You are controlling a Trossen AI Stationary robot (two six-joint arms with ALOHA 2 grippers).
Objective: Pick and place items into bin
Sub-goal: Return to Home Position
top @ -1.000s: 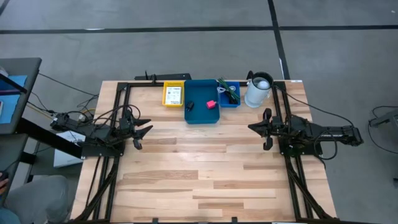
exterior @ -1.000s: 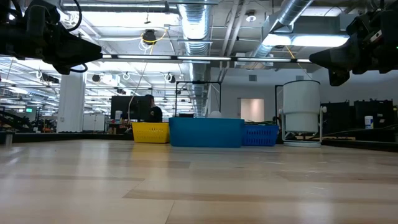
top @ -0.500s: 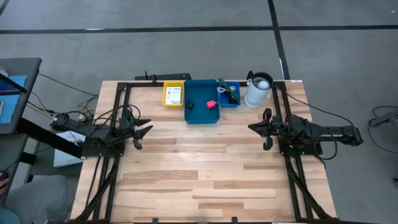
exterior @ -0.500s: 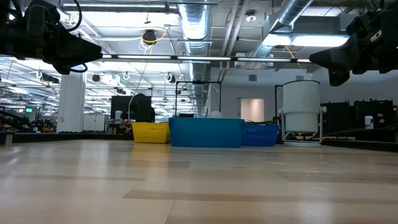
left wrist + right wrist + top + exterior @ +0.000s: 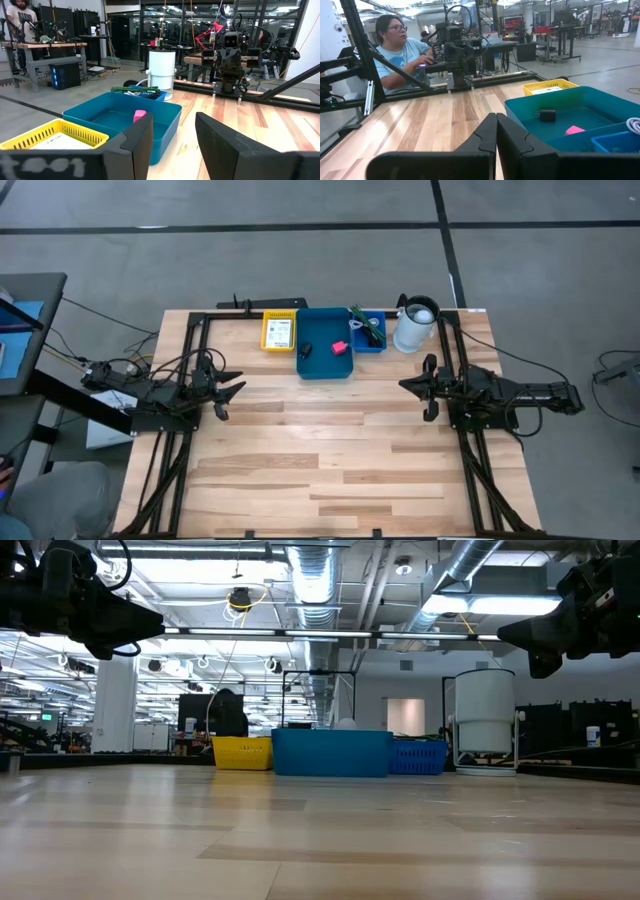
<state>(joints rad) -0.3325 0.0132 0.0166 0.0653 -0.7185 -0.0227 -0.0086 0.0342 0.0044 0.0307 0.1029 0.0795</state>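
both arms are parked out wide. the left tool (image 5: 172, 127) hangs over the left-centre of the high view, fingers spread with a clear gap and nothing between them. the right tool (image 5: 496, 125) mirrors it at right-centre, fingers pressed together, also carrying nothing.

the counter (image 5: 320, 460) shows bare wood across the middle and bottom of the frame, with no loose items that i can see. everything sits in the row of containers at upper centre. a white card (image 5: 280, 332) lies flat in the yellow basket (image 5: 264, 332). a black piece (image 5: 306, 349) and the pink block (image 5: 339, 347) rest on the floor of the teal bin (image 5: 325, 367). the green stringy piece (image 5: 365, 327) is in the blue basket (image 5: 372, 346). a white jug (image 5: 416, 326) stands at the right end of the row.

so the picking and placing looks finished to me. all that seems left is for the arms to settle at rest, well apart from the containers.

on orientation, the card lies printed face up, its long axis running top to bottom of the high view. the pink block has its longer side roughly left to right. the green piece trails diagonally, upper left down to lower right, poking past the basket's top edge. the black piece is too small to call an axis.
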